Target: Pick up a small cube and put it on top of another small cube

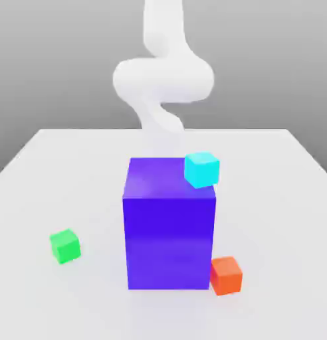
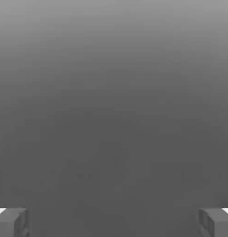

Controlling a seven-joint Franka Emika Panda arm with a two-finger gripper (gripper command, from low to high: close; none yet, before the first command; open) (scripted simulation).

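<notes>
Exterior view: a smooth, pale table [image 1: 33, 199] spreads across the scene, almost white, with a straight far edge and side edges that widen toward the viewer. Beyond it the room is a plain grey backdrop [image 1: 53, 60], lighter high up and darker down near the table. A white robot arm [image 1: 163, 80] comes down from the top centre in rounded, bulging segments, its lower part fading into the pale tabletop behind a tall purple block [image 1: 169, 242]. The block stands upright in the middle, a faint violet tint on the glossy surface in front of it. The task's small green cube [image 1: 65, 246] sits on the table toward the exterior view's left, well apart from the block and turned at an angle. A small orange-red cube [image 1: 226, 275] lies just beside the block's base, toward the exterior view's right; whether they touch I cannot tell. A cyan cube [image 1: 202, 170] overlaps the right part of the block's top; whether it rests there is unclear

Hand view: the gripper [image 2: 114, 223] has its two grey fingers spread wide apart, nothing between them but a soft grey expanse [image 2: 114, 115], smoothly shaded from dark to lighter
</notes>
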